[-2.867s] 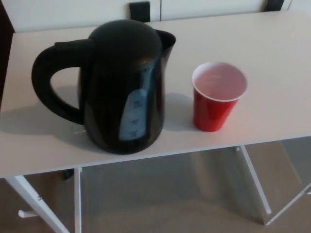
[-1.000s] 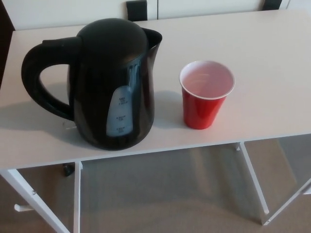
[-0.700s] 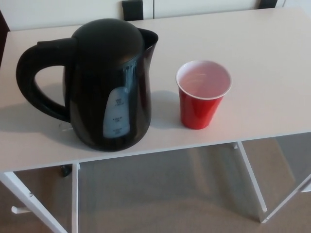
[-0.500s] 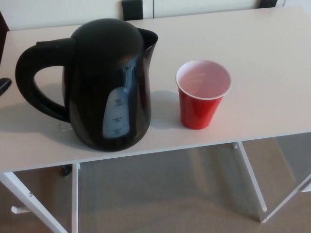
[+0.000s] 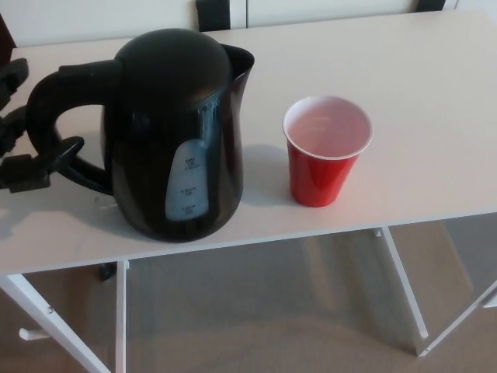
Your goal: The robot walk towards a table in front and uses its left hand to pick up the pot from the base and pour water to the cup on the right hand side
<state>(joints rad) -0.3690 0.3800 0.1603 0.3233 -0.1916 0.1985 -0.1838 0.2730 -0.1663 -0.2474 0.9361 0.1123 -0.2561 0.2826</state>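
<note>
Head view: a black pot [image 5: 175, 132] stands upright on a white table [image 5: 435, 93], toward its left and near the front edge. Its handle [image 5: 58, 124] loops out to the left, its spout points up and to the right, and a pale water gauge shows on its near side. The base cannot be made out under it.

A red cup [image 5: 324, 151] (white inside) stands upright just to the right of the pot, apart from it, a strip of bare table between them.

The left hand [image 5: 23, 144] comes in at the left edge, right at the handle. Its fingers [image 5: 66, 149] are spread, holding nothing; one reaches into the loop of the handle, and whether it touches cannot be told. The right hand does not show.

Under the table, white legs stand on a brownish floor [image 5: 256, 311].
</note>
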